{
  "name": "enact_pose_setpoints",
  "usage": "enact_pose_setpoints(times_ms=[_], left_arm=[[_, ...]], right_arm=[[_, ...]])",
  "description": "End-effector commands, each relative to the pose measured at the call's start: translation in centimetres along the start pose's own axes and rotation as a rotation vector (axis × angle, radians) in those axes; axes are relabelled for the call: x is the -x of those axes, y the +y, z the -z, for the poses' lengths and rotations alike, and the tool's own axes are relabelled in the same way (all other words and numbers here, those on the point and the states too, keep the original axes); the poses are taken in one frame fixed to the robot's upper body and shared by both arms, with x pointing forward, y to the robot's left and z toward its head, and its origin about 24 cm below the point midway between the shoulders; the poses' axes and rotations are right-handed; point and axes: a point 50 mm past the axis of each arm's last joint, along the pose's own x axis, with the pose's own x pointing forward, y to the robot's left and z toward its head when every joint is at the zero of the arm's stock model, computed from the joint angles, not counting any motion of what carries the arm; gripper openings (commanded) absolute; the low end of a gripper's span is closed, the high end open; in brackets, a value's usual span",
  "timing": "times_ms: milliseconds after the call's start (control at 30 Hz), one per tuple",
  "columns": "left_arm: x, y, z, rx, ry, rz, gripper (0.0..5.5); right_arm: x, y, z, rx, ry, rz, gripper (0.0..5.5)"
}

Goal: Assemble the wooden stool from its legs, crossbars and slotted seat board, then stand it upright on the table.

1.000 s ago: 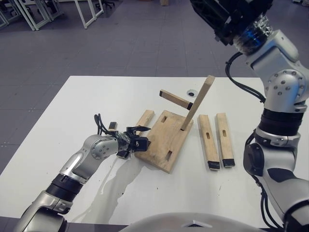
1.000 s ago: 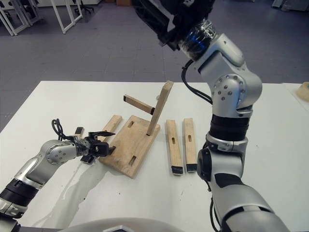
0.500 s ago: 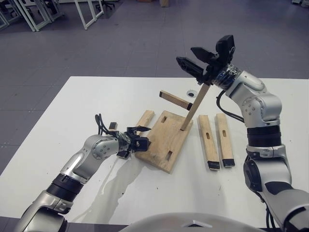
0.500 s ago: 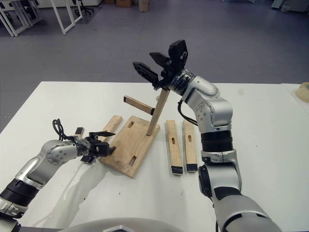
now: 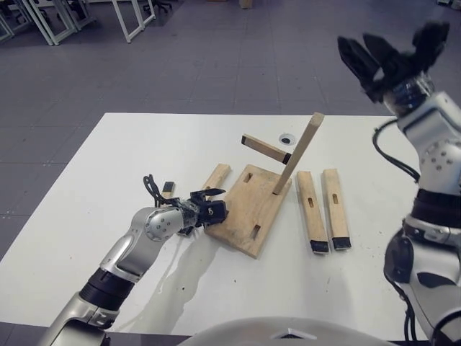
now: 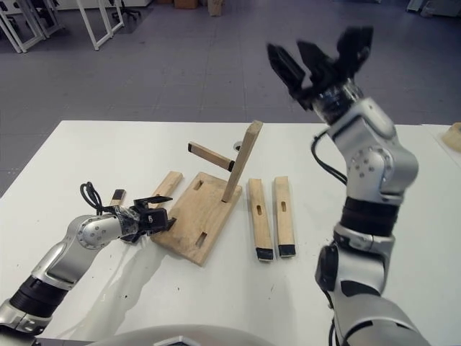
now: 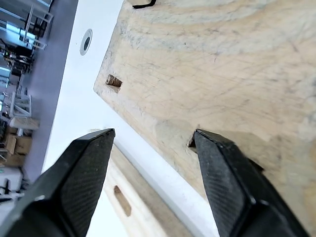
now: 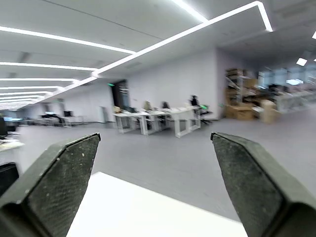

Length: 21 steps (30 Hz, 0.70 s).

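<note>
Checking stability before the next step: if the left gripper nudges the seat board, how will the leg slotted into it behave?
The leg leans in the seat board slot rather than standing square, so it is probably loose and may wobble. Its crossbar juts from one side high up, likely making it apt to tip that way.

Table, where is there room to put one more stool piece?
Bare room lies on the table left of the left gripper, and along its near edge in front of the seat board. The middle is crowded: board, leaning leg, two slotted pieces.
</note>
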Motion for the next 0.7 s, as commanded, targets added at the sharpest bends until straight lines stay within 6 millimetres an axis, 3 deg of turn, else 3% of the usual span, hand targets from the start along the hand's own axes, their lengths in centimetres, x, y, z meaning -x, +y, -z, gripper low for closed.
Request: enact_pose_setpoints(times_ms=[33, 200, 367, 467, 567, 700], left_arm=[[0.4, -0.9, -0.5, 0.077, -0.001, 0.041, 2.99], [1.3, -0.4, -1.6, 0.091, -0.011, 0.029, 2.99], [1.9, 0.0, -2.0, 0.108, 0.003, -0.002, 2.99], [2.3, 0.1, -1.9, 0.122, 0.014, -0.045, 2.99], [2.7, 0.5, -1.1, 0.118, 0.064, -0.128, 2.99], [2.7, -1.0, 1.0, 0.105, 0.156, -0.154, 2.99]], right_arm=[[4.2, -1.3, 3.4, 0.049, 0.161, 0.128, 4.15], [10.2, 0.4, 9.3, 0.048, 0.378, 0.274, 4.15], [15.3, 3.3, 13.6, 0.044, 0.547, 0.337, 4.15], [17.0, 4.2, 15.0, 0.045, 0.606, 0.343, 4.15], [17.3, 4.7, 15.3, 0.041, 0.614, 0.339, 4.15], [17.8, 5.2, 15.9, 0.054, 0.649, 0.329, 4.15]])
